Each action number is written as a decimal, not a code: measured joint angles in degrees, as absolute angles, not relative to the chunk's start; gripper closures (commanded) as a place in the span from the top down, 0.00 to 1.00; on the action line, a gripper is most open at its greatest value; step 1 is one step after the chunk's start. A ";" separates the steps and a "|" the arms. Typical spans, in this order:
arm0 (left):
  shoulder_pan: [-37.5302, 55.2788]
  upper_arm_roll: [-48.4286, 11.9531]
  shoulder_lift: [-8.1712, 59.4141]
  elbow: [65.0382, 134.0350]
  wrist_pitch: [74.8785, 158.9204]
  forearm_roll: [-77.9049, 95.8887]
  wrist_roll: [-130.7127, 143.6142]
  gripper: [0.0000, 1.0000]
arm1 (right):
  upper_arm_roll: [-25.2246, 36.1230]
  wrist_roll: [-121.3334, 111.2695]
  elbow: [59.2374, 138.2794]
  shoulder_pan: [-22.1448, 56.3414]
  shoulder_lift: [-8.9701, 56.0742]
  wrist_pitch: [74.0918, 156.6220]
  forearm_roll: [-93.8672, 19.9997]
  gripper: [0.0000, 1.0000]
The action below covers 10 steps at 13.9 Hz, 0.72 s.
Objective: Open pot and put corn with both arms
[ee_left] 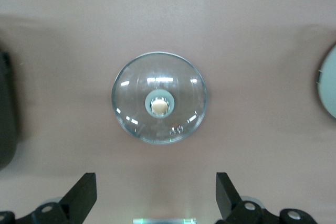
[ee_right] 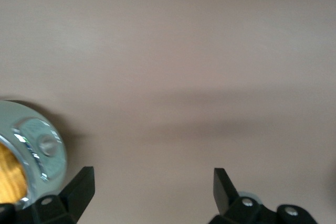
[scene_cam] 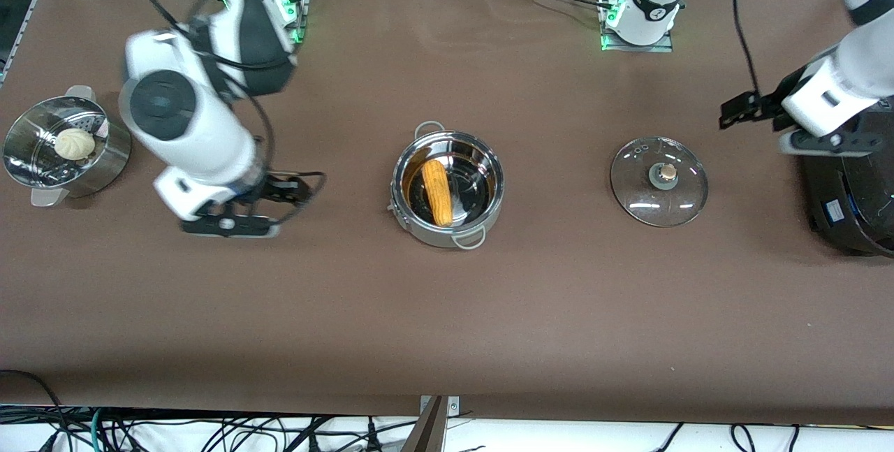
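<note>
The steel pot [scene_cam: 447, 190] stands open at the middle of the table, and the yellow-orange corn [scene_cam: 438, 192] lies inside it. Its glass lid [scene_cam: 659, 181] with the tan knob lies flat on the table beside the pot, toward the left arm's end. My left gripper [scene_cam: 742, 110] is open and empty, up over the table between the lid and the black cooker. The left wrist view shows its spread fingers [ee_left: 156, 182] and the lid [ee_left: 159, 98]. My right gripper [scene_cam: 286, 190] is open and empty over bare table beside the pot; the right wrist view shows it [ee_right: 154, 177] and the pot's rim [ee_right: 37, 150].
A steel steamer pot [scene_cam: 105, 158] with a white bun [scene_cam: 75, 143] stands at the right arm's end. A large black cooker [scene_cam: 848, 186] stands at the left arm's end, partly under the left arm. The cooker's edge [ee_left: 8, 114] shows in the left wrist view.
</note>
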<state>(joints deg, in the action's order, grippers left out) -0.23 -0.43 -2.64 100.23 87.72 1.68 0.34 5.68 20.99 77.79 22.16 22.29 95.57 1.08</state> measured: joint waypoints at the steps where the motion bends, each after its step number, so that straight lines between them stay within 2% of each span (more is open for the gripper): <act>1: -0.23 -0.59 -2.71 96.43 82.86 1.68 1.29 1.00 | 5.54 19.88 77.85 19.19 20.34 91.87 0.06 1.00; 3: -0.22 -1.23 -2.77 89.83 75.13 1.68 3.52 1.00 | 5.16 17.47 78.35 14.95 16.96 88.02 -0.64 1.00; 5: -0.23 -1.50 -2.77 86.38 72.83 1.68 4.41 1.00 | 4.61 13.52 79.65 11.72 13.87 87.02 -1.02 1.00; 8: -0.24 -1.48 -2.16 86.12 72.78 1.68 5.61 1.00 | 3.10 5.13 88.32 5.31 7.11 89.20 -1.14 1.00; 10: -0.24 -1.75 -1.79 86.12 72.78 1.69 7.85 1.00 | -1.11 3.95 94.81 1.00 1.77 92.07 -0.95 1.00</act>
